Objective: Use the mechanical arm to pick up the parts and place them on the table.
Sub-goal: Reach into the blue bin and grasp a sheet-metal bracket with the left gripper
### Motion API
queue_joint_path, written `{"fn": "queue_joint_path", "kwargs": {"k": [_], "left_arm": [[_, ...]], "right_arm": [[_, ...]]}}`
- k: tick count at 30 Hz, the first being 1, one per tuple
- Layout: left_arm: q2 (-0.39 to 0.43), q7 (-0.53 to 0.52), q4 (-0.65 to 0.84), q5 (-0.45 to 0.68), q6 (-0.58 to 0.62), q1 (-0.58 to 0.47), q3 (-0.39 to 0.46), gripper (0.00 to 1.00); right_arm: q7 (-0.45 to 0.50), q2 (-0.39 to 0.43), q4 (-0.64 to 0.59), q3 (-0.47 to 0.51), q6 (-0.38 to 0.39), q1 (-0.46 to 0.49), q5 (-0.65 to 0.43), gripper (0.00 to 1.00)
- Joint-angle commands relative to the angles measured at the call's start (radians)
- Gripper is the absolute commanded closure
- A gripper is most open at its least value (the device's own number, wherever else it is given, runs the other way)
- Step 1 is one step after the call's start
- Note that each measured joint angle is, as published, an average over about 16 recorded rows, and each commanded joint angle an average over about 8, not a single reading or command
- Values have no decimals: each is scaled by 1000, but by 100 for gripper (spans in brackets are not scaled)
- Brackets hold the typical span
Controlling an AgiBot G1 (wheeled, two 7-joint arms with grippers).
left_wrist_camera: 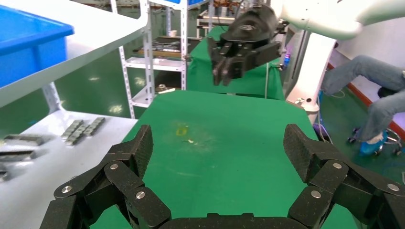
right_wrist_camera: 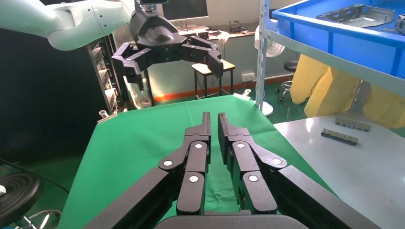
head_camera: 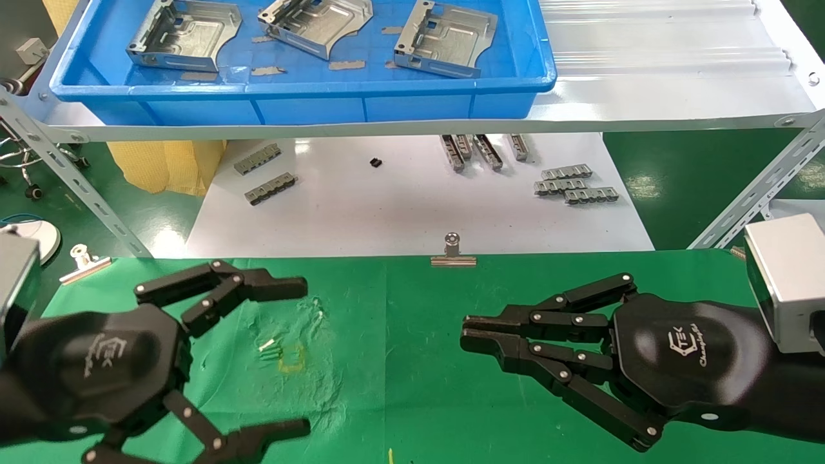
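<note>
- Parts (head_camera: 185,33): three silvery stamped metal plates lie in a blue plastic tray (head_camera: 322,100) on a raised shelf, well apart from both grippers. Only the head view shows all three; the right wrist view catches just the tray's corner with one plate (right_wrist_camera: 359,13) and the edge of a second inside.
- Left gripper (head_camera: 290,354) hovers over the green table (head_camera: 399,335), fingers spread wide, holding nothing. Its own wrist view shows the two fingertips (left_wrist_camera: 141,145) far apart with bare cloth between them.
- Right gripper (head_camera: 465,338) hovers over the same cloth, fingers drawn together, nothing between them. Its wrist view shows the fingertips (right_wrist_camera: 206,124) nearly touching, with a thin slit left.
- Each wrist view shows the other arm's gripper farther off, in the air.
- Small grey slotted strips (head_camera: 575,185) lie on a white board (head_camera: 387,212) beyond the cloth.
- A metal binder clip (head_camera: 453,252) grips the cloth's far edge.
</note>
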Motion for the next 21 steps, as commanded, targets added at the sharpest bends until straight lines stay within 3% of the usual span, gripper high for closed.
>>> {"fn": "queue_joint_path", "kwargs": {"k": [1, 6, 10, 15, 21], "left_arm": [[2, -4, -2, 5, -5, -8, 1, 0], [106, -3, 124, 110, -10, -221, 51, 0], [223, 32, 333, 228, -45, -424, 102, 0], [378, 99, 646, 378, -216, -627, 152, 0], [549, 171, 949, 488, -459, -786, 190, 0]], "right_arm": [[0, 0, 0, 0, 0, 0, 0, 100], [0, 0, 0, 0, 0, 0, 0, 100], [0, 0, 0, 0, 0, 0, 0, 100], [0, 0, 0, 0, 0, 0, 0, 100], [0, 0, 0, 0, 0, 0, 0, 100]]}}
